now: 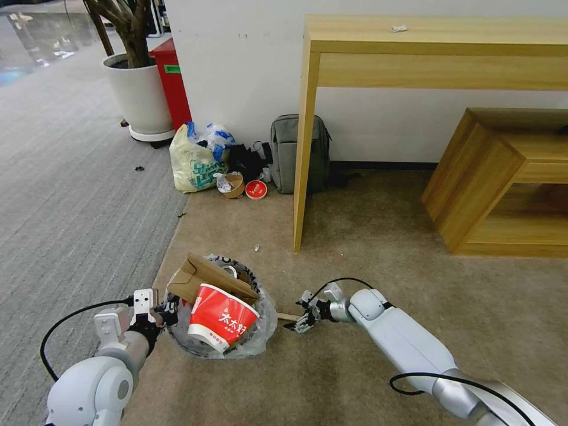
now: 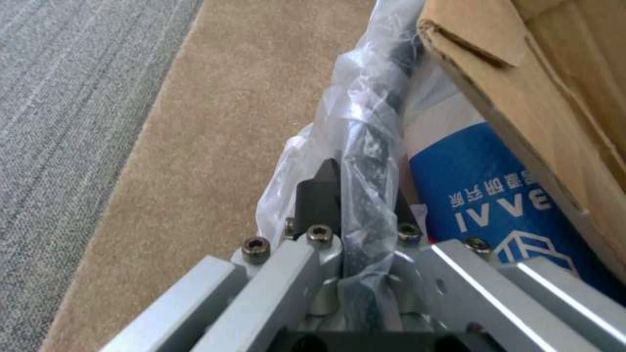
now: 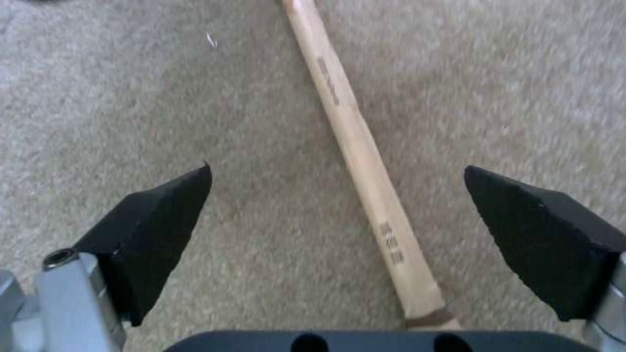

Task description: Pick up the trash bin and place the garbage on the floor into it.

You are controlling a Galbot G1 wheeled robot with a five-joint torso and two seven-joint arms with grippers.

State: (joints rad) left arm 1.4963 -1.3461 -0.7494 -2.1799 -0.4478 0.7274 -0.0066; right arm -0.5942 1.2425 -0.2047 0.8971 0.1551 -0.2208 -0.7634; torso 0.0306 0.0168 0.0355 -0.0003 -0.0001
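The trash bin (image 1: 222,349), a small round black bin lined with a crinkly translucent whitish plastic bag, sits low at the near left of the flat beige short-pile carpet floor (image 1: 367,248), just right of the edge of the grey ribbed carpet (image 1: 71,195). It is stuffed with garbage: a red paper cup (image 1: 220,321) with white lettering lies tilted on top, a folded brown cardboard scrap (image 1: 204,277) juts out on the far side, and the left wrist view shows a blue-and-white paper cup (image 2: 486,195) pressed beside the cardboard (image 2: 554,98). The left gripper (image 1: 163,310) is at the bin's left rim, its black fingers (image 2: 320,195) clamped on the bag-covered rim (image 2: 368,161), one inside and one outside. Just right of the bin, the right gripper (image 1: 303,318) hangs low over the carpet with its two black pads (image 3: 156,220) spread wide apart, holding nothing. A thin pale wooden stick (image 3: 362,161) lies flat on the carpet between those pads, touching neither, one end pointing toward the bin (image 1: 288,317). Farther off by the white wall stand a yellow-green printed shopping bag (image 1: 195,160), a grey backpack (image 1: 290,154) and a light wooden table (image 1: 426,41).
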